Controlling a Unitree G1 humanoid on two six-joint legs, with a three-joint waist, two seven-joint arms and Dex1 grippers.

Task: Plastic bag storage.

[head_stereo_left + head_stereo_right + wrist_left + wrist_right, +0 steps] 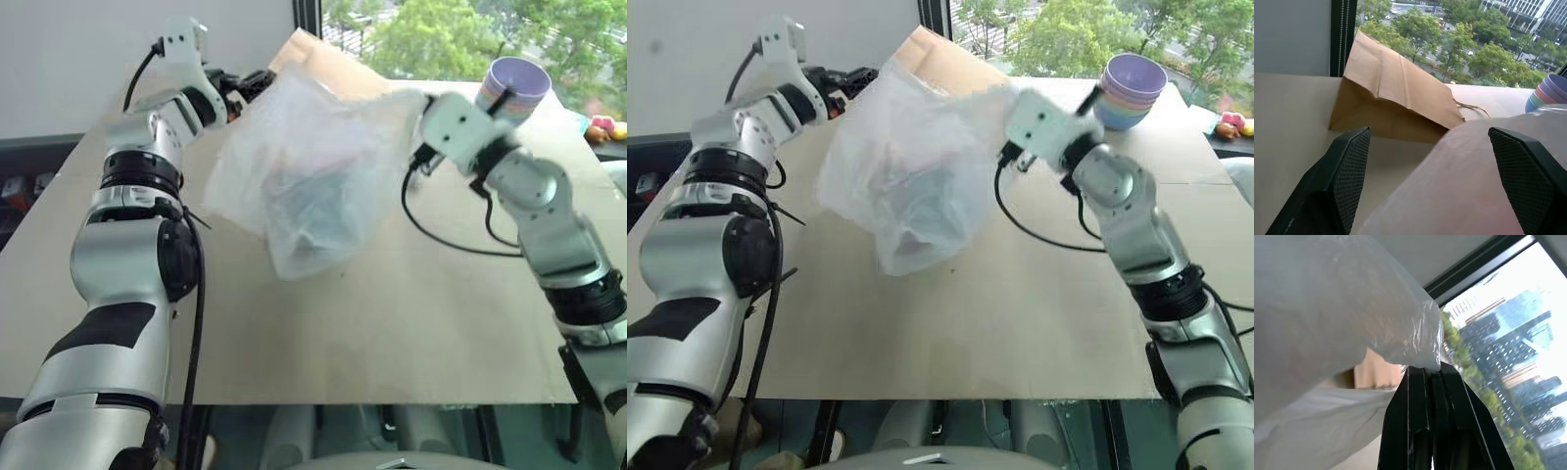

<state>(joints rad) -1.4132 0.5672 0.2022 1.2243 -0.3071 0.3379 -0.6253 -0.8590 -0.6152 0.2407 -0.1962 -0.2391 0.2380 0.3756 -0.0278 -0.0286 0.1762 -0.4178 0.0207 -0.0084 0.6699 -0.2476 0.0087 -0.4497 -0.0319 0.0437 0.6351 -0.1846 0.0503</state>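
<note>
Now the plastic bag (906, 171) hangs in the air over the far middle of the tan surface (1019, 323), bulging and drooping, its lower end just above the top. Right gripper (1426, 369) has its black fingers pressed together, pinching a bunched corner of the plastic bag at the bag's right upper edge. Left gripper (1425, 161) is at the bag's left upper side, fingers (1349, 169) spread wide, with a fold of whitish plastic lying between them; contact with the pads cannot be told. Brown paper bag (1393, 95) lies tilted on the far part of the surface behind the plastic bag, near the window. Stack of pastel cups (1133, 90) stands far right, well apart from the plastic bag.
</note>
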